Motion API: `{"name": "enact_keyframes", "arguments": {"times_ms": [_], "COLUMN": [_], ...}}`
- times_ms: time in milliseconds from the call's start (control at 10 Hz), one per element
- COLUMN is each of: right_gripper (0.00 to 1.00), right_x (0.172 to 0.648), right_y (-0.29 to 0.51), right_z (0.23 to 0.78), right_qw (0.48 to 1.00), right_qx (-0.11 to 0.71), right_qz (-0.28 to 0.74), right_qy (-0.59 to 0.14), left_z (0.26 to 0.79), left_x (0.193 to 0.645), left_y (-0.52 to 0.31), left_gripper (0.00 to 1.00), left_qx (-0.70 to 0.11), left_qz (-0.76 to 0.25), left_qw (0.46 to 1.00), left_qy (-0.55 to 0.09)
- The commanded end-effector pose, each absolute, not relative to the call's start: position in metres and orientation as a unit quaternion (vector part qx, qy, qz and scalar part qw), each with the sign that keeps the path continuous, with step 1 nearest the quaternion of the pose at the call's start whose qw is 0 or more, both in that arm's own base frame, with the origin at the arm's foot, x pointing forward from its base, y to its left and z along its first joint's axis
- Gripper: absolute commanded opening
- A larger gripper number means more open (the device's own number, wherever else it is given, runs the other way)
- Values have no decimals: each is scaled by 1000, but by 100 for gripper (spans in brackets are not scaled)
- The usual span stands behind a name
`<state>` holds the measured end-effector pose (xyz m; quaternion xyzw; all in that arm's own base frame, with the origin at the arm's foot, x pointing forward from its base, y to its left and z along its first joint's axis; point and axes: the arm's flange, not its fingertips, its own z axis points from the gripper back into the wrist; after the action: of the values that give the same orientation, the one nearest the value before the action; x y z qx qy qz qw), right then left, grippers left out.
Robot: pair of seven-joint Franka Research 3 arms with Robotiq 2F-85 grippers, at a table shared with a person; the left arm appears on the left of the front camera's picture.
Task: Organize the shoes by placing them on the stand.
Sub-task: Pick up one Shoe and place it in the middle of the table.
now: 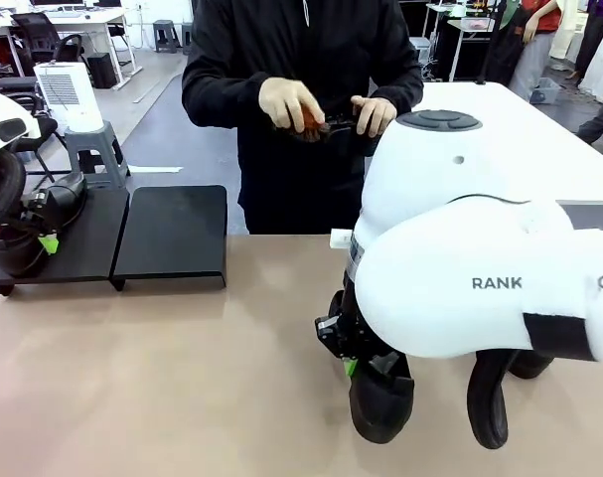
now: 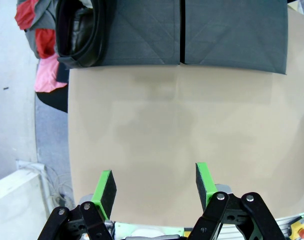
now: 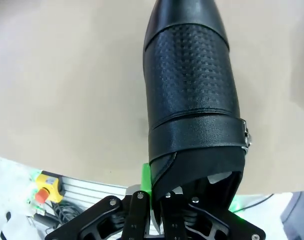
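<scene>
Front view: stand sits at upper left of frame on table; its right panel is bare. R gripper is at lower centre under the big white arm, fingers shut on shoe 2. The toe hangs down close to the table; contact not clear. The black shape just right of it, lower right, is part of the arm. Person at top centre holds brush against a dark item in the hands. Prob. the 3rd shoe; cannot confirm.

Right wrist view: jaws clamp the rear rim of shoe 2, one pad visible at the collar. Toe points to top of frame; pale lining shows at the opening.

Left wrist view: L gripper at bottom of frame, fingers wide apart, nothing between them, over bare table. Shoe 1 lies on the stand's left panel, upper left of frame.

Status (est.): 1 placed, 1 in the gripper. Remaining: shoe 2 to go across to the stand, then the item w/ the person.
</scene>
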<state>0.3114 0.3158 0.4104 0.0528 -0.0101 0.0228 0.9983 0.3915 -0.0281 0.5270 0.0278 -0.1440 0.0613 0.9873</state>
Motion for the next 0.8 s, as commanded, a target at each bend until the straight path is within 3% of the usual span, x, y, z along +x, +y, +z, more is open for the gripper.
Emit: {"name": "enact_keyframes", "arguments": {"times_ms": [0, 400, 500, 700], "right_gripper": [0, 0, 9, 46], "right_x": [310, 311, 311, 310], "right_y": [339, 410, 412, 406], "right_z": [388, 349, 348, 348], "right_qw": [997, 996, 996, 997], "right_qx": [74, 65, 64, 64], "right_qz": [4, 52, 56, 46], "right_qy": [13, -9, -9, -9], "left_z": [528, 528, 528, 528], "left_x": [389, 389, 389, 389], "left_y": [-27, -27, -27, -27], "left_gripper": [83, 83, 83, 83], "left_qx": [29, 29, 29, 29], "left_qz": [61, 61, 61, 61], "left_qw": [988, 988, 988, 988], "left_qy": [-142, -142, -142, -142]}}
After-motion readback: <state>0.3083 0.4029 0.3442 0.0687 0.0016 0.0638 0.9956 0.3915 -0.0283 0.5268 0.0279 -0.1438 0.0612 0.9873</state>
